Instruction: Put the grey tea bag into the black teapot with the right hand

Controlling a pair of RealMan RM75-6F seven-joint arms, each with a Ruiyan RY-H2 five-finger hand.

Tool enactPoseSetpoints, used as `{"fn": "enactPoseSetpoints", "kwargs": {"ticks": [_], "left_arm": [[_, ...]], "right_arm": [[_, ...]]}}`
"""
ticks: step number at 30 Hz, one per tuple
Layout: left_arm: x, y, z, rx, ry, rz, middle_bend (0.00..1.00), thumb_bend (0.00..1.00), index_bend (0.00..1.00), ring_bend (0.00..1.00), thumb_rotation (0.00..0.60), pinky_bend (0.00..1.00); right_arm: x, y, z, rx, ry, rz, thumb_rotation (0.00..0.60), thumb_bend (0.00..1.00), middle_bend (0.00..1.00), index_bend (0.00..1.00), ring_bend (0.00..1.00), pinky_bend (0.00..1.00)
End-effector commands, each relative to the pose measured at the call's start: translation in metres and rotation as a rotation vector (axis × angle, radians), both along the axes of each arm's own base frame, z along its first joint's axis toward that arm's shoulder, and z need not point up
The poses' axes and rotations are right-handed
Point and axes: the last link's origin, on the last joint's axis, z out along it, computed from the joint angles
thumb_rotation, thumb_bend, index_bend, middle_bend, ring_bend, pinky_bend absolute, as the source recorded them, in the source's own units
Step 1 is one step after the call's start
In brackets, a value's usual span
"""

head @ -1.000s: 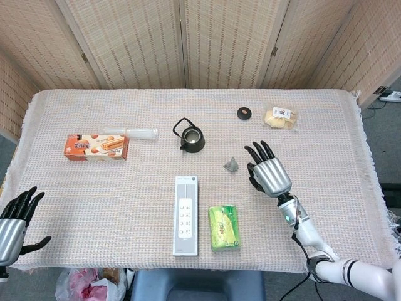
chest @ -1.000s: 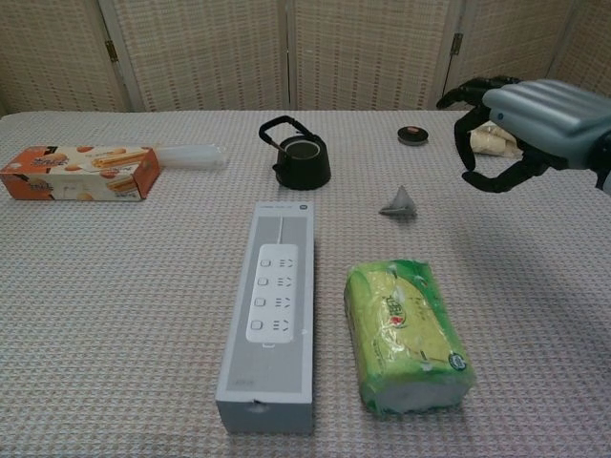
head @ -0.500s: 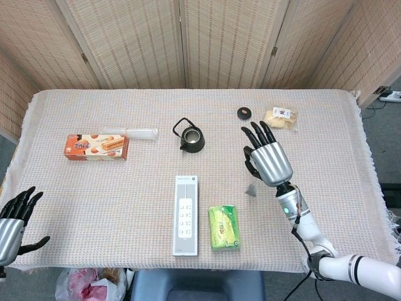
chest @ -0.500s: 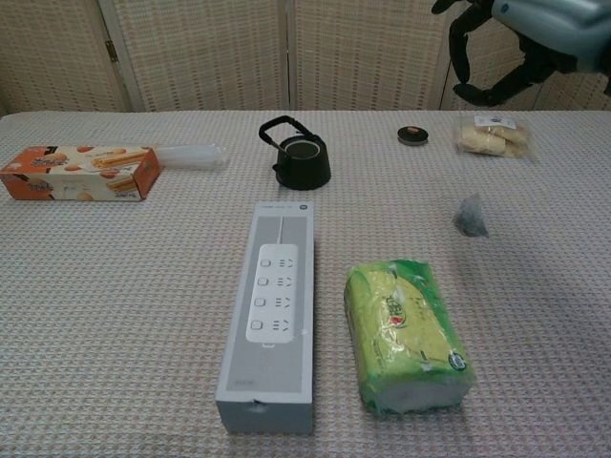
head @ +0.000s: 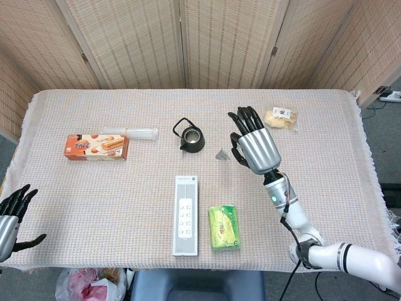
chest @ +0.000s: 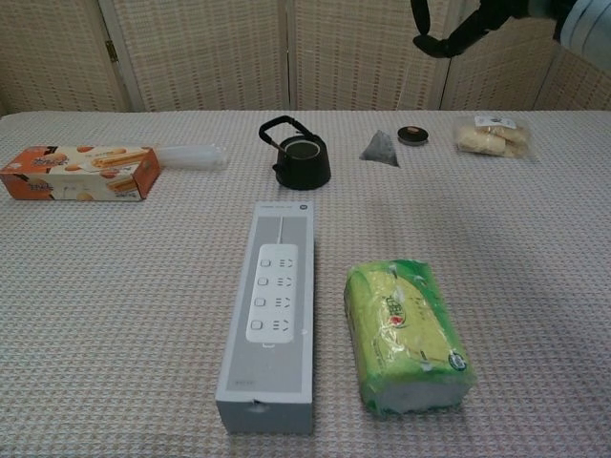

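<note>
Your grey tea bag (chest: 381, 148) hangs in the air with its apex up and its broad base down, so its long axis runs roughly vertical, tilted a little; in the chest view it shows between the black teapot (chest: 300, 155) and the small dark round lid (chest: 412, 135), with the table (head: 94, 200) behind it; in the head view the tea bag (head: 222, 153) sits just to the right of the teapot (head: 190, 136) and just off the left edge of your right hand (head: 252, 145); it lies below the hand and to its left, apart from the palm; any string between them is too thin to make out, so you cannot tell from these views exactly how the bag is carried.

Your right hand is raised above the table, back of the hand toward the head camera, fingers (head: 243, 118) apart and reaching toward the far edge; in the chest view dark fingers and a pale grey part of it show at the top right.

Your left hand (head: 11, 216) is at the near left corner, holding nothing, fingers spread.

A white power strip (head: 185, 215), a green tissue pack (head: 223, 227), a biscuit box (head: 96, 147) and a snack bag (head: 280, 117) lie on the table.
</note>
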Motion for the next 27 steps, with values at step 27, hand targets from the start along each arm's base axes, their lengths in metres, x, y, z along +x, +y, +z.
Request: {"fn": "enactPoseSetpoints", "kwargs": {"ticks": [27], "left_arm": [[-0.020,0.014,0.018,0.002,-0.073,0.075,0.00,0.14,0.00,0.00,0.600,0.15]], "right_arm": [[0.069,-0.077,-0.036,0.032,-0.011,-0.040,0.600,0.35,0.14,0.64,0.00,0.00]]}}
